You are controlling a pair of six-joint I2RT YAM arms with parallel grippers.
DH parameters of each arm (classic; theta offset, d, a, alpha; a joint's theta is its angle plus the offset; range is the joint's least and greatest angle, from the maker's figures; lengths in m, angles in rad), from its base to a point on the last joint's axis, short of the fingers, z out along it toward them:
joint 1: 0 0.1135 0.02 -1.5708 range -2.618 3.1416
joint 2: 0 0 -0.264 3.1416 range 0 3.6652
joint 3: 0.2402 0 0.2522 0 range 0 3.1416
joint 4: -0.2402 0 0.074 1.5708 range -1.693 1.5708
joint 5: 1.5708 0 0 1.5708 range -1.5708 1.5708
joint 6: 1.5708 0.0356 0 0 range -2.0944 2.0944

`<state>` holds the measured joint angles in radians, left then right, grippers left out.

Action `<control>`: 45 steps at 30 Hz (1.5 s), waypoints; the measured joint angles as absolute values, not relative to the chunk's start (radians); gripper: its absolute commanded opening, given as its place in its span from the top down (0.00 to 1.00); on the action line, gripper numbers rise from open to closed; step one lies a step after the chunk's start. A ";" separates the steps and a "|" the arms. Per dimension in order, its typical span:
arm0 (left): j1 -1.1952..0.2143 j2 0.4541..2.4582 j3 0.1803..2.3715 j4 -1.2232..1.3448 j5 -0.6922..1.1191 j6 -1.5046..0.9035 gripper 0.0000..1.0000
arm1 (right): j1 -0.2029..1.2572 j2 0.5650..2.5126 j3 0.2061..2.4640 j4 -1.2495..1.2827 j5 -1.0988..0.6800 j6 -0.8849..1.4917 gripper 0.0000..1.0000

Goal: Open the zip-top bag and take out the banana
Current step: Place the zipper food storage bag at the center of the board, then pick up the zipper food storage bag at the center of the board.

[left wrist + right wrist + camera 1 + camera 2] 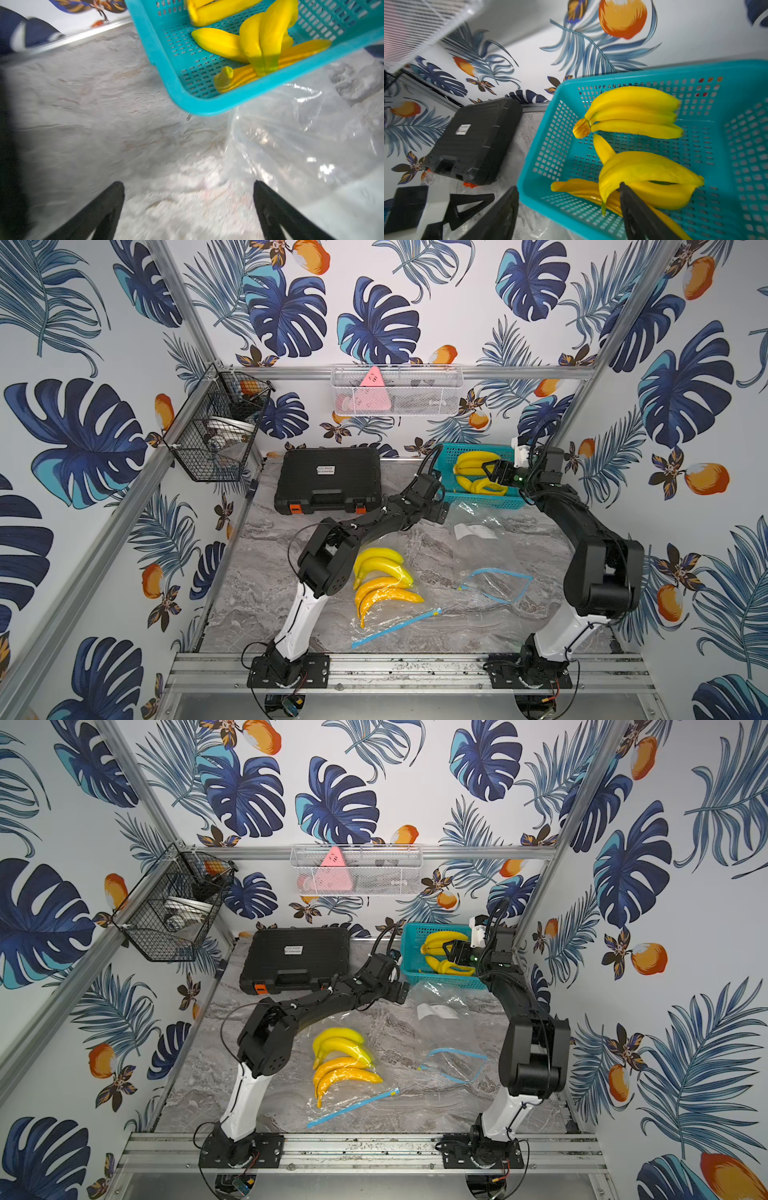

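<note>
One banana bunch (pixel 643 172) just beneath spread right tool (pixel 568 187), inside teal basket (pixel 529 162).

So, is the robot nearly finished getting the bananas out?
About halfway, it seems. Done: one bag lies open and empty, bananas sit in the teal basket. In hand: nothing, both the right gripper and left gripper are open. Left: another bunch inside the second bag.
</note>
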<state>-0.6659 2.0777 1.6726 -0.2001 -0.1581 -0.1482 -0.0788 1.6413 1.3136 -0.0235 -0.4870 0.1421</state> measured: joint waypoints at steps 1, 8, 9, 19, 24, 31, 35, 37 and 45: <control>-0.667 1.991 1.612 -0.191 -0.175 -0.113 0.01 | -0.070 1.567 1.288 -0.037 -0.483 0.145 0.23; -0.778 1.433 1.232 -0.190 -0.273 0.100 0.01 | 0.234 1.207 1.082 -0.166 -0.527 0.189 0.24; -0.809 1.382 1.182 -0.239 -0.286 0.119 0.01 | 0.276 1.176 1.020 -0.169 -0.541 0.219 0.25; -1.256 1.205 0.946 -0.644 -0.473 0.010 0.18 | 0.439 1.074 0.583 -0.266 -0.551 0.406 0.29; -1.327 1.354 0.962 -0.670 -0.509 -0.052 0.27 | 0.446 1.143 0.495 -0.197 -0.505 0.437 0.30; -1.349 1.438 0.964 -0.653 -0.493 -0.148 0.31 | 0.480 1.288 0.428 -0.052 -0.525 0.464 0.34; -1.382 1.449 0.929 -0.631 -0.475 -0.228 0.30 | 0.543 1.343 0.418 0.058 -0.558 0.485 0.34; -1.394 1.455 0.915 -0.622 -0.474 -0.262 0.30 | 0.568 1.360 0.414 0.095 -0.574 0.490 0.35; -1.428 1.451 0.856 -0.602 -0.476 -0.362 0.30 | 0.633 1.404 0.409 0.159 -0.615 0.507 0.45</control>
<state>-1.4277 1.4509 0.8558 -0.6018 -0.4755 -0.3618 0.6334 1.4040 0.4088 0.1585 -0.6151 0.5072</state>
